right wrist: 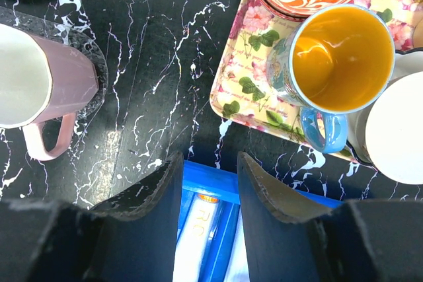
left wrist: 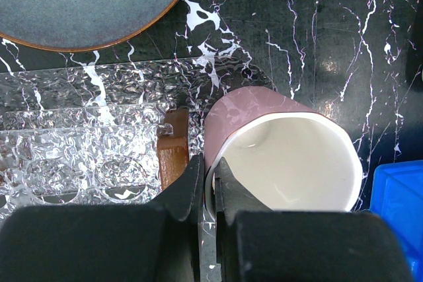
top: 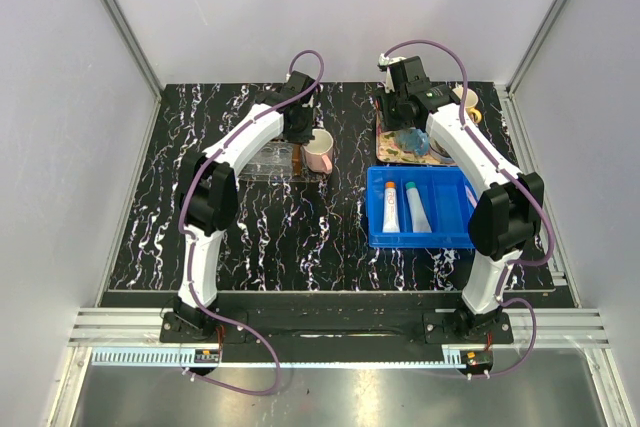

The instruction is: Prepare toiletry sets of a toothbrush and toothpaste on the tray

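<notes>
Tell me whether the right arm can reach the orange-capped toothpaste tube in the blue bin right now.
Probably yes. The right tool hangs open over the blue bin at its far edge, the orange-capped tube lies uncovered right below it, and nothing stands between.

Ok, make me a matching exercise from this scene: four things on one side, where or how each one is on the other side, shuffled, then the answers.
Things
1. pink mug
2. orange-capped toothpaste tube
3. blue-handled mug
4. right hand

Place or state
A. stands on the flowered tray
B. open, holding nothing
C. rim pinched by the left hand
D. lies in the blue bin

Pairs: 1-C, 2-D, 3-A, 4-B
</notes>
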You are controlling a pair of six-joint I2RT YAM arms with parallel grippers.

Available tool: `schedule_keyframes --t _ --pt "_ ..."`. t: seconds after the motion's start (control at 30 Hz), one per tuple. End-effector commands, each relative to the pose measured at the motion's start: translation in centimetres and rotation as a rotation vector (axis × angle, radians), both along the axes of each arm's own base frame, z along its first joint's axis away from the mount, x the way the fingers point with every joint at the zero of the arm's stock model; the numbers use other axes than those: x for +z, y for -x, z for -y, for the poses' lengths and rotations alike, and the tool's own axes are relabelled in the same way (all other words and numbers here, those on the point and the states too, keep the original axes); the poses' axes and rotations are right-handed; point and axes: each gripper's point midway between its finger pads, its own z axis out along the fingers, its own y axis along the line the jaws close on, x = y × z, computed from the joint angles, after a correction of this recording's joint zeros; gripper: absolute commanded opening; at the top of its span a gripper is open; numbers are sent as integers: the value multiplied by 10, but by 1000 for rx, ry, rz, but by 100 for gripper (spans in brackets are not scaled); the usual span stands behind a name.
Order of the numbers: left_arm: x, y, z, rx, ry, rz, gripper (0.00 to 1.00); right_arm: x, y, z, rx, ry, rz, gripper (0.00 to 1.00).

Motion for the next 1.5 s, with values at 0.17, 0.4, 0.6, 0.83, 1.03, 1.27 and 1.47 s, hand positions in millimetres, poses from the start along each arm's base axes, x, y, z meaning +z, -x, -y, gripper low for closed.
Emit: schedule_keyframes --t 0.17,0.4,0.6,0.83,1.03,1.27,1.47 --pt "21 -13 9 1 45 80 0 21 -1 1 -3 -32 57 44" --pt "18 -12 9 -4 42 75 0 21 -1 1 -2 -34 58 44" --pt "9 -10 10 -19 32 59 9 19 -1 2 -3 -31 52 44" --pt "6 -9 9 -26 24 52 13 18 -1 1 -2 -28 50 44" --pt "9 -7 6 -25 21 60 13 17 -3 0 -1 -29 50 44" --pt "19 -6 5 -44 14 83 12 18 -4 0 1 -35 49 44" --pt "28 -3 3 -54 -4 103 12 18 -3 0 2 -34 51 44"
